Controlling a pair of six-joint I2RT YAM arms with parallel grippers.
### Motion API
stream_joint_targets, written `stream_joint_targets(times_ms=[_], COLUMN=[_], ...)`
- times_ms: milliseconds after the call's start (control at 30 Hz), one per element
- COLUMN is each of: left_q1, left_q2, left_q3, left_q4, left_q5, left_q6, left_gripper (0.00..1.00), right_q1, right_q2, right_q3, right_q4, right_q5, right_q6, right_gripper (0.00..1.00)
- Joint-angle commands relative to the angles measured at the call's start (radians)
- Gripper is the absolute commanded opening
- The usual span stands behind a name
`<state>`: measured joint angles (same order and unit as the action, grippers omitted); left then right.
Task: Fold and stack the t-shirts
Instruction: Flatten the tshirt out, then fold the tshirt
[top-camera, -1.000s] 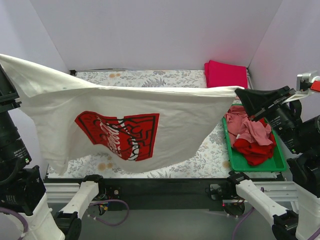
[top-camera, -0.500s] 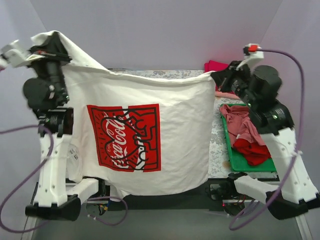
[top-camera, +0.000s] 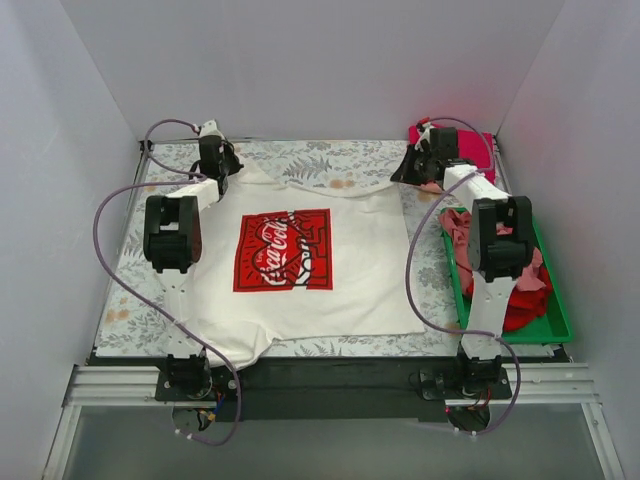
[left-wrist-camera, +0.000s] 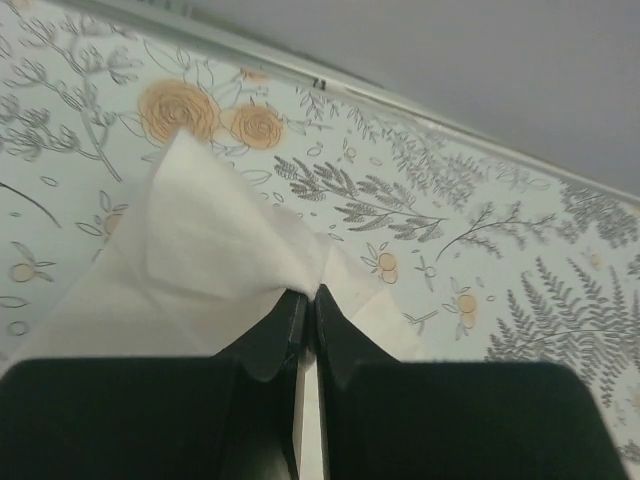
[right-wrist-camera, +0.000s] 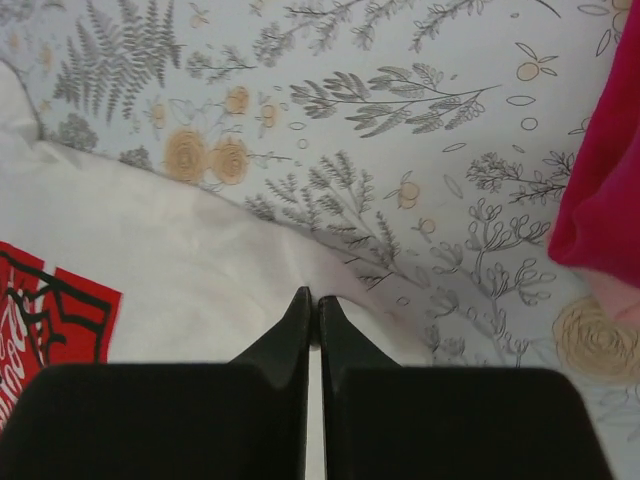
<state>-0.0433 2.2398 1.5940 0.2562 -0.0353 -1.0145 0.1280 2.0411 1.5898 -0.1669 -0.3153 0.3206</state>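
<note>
**White shirt laid flat, one shoulder and one hem corner in my grip**

The white shirt (top-camera: 300, 300) lies spread face up on the flower-printed worktop (top-camera: 330, 160). Its red logo (top-camera: 283, 251) shows between my two pincers and nearer my bases than either of them.

My left pincer (left-wrist-camera: 311, 297) sits low at the shirt's far left shoulder. Its fingers are pressed together with a fold of the white cloth caught between them. A small peak of cloth stands just beyond the tips and to their left.

My right pincer (right-wrist-camera: 312, 300) sits at the far right hem corner, fingers together on the shirt's edge. The tips are right where the cloth meets bare worktop.

Just to the right of that pincer lies a folded magenta shirt (right-wrist-camera: 610, 190). A strip of pale pink cloth (right-wrist-camera: 608, 295) shows at its near edge, and I cannot tell what that strip belongs to.

To the right of the same pincer and back toward my base is a green tray (top-camera: 545, 335). It holds a dusty-pink shirt (top-camera: 460, 226) and a red shirt (top-camera: 530, 290), crumpled together and partly hidden behind my right arm.
</note>
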Motion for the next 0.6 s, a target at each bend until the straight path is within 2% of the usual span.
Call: stream_joint_targets(times_ms=[0,100,300,467,567], left_q1=[0.000,-0.001,-0.001,-0.001,-0.001], left_q2=[0.028,0.099,0.112,0.028,-0.058], left_q3=[0.142,0.211,0.224,0.178,0.100], left_q4=[0.022,0.005,-0.012,-0.047,-0.083], left_q5=[0.090,0.107,0.057,0.048,-0.020], left_q6=[-0.015,-0.030,-0.058,-0.098,-0.150], left_gripper=[0.00,0.00,0.00,0.00,0.00], right_q1=[-0.016,-0.022,-0.031,-0.036,-0.034], right_q2=[0.094,0.157,0.176,0.131,0.090], right_q3=[0.160,0.214,0.225,0.214,0.168], right_q4=[0.067,0.067,0.058,0.027,0.014], right_q5=[-0.124,-0.070,0.039,0.044,0.030], right_q6=[-0.020,-0.038,-0.067,-0.081,-0.074], right_gripper=[0.01,0.01,0.01,0.01,0.01])
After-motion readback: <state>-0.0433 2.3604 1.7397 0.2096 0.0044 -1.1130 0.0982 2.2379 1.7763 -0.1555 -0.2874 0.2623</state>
